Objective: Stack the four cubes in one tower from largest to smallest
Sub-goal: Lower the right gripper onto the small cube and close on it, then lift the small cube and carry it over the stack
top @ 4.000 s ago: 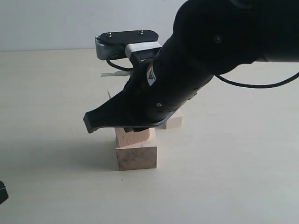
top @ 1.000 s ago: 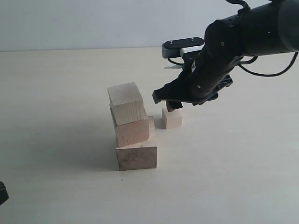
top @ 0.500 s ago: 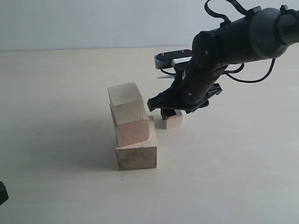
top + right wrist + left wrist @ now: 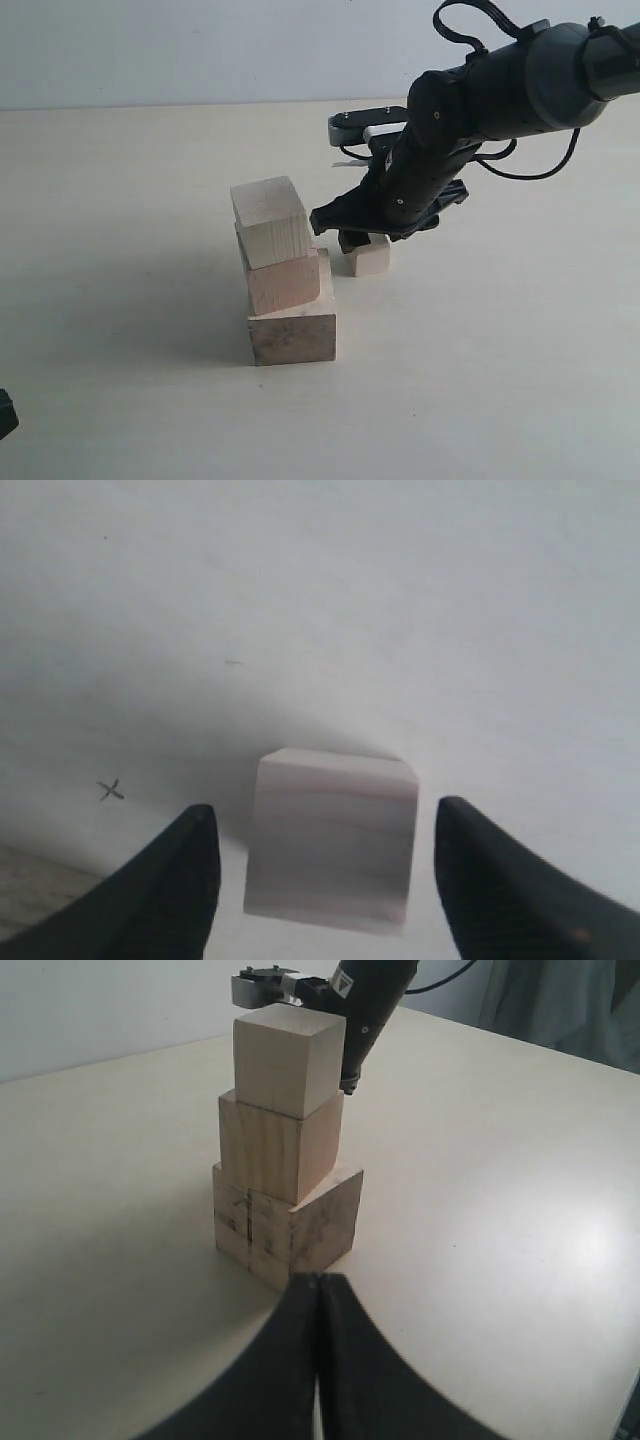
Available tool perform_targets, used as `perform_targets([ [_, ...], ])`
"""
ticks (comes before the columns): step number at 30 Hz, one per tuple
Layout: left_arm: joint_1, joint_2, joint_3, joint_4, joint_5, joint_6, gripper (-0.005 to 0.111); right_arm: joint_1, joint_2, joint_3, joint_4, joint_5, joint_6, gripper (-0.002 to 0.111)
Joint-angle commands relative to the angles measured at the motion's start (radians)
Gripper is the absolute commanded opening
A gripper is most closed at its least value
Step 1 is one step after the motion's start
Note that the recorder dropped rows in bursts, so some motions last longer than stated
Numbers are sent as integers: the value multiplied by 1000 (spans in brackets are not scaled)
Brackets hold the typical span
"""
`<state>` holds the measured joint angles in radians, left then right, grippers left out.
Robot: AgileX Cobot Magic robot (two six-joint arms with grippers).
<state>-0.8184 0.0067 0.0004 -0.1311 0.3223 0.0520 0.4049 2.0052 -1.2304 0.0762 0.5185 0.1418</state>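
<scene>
The right gripper (image 4: 325, 815) stands spread astride the smallest cube (image 4: 332, 850), which sits on the worktop (image 4: 500, 360) just beside the three stacked cubes (image 4: 288, 290). The left gripper (image 4: 318, 1285) is pressed together, holding nothing

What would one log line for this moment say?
stack: three cubes high | smallest cube: on table beside stack | right jaws: open, straddling smallest cube, not touching | left jaws: shut

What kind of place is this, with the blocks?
Likely a robot lab bench: a black robot arm, stacked wooden cubes, a plain table and a blank wall.
</scene>
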Motion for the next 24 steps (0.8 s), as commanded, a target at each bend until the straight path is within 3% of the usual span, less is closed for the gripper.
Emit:
perform_targets([
  [1, 2, -7, 0, -4, -3, 0, 0, -3, -1, -7, 19, -17, -9, 54],
  [16, 2, -7, 0, -4, -3, 0, 0, -3, 33, -34, 23, 7, -21, 51],
  [18, 2, -7, 0, -4, -3, 0, 0, -3, 33, -45, 23, 12, -21, 46],
  [24, 2, -7, 0, -4, -3, -2, 0, -3, 30, -45, 23, 53, -18, 14],
])
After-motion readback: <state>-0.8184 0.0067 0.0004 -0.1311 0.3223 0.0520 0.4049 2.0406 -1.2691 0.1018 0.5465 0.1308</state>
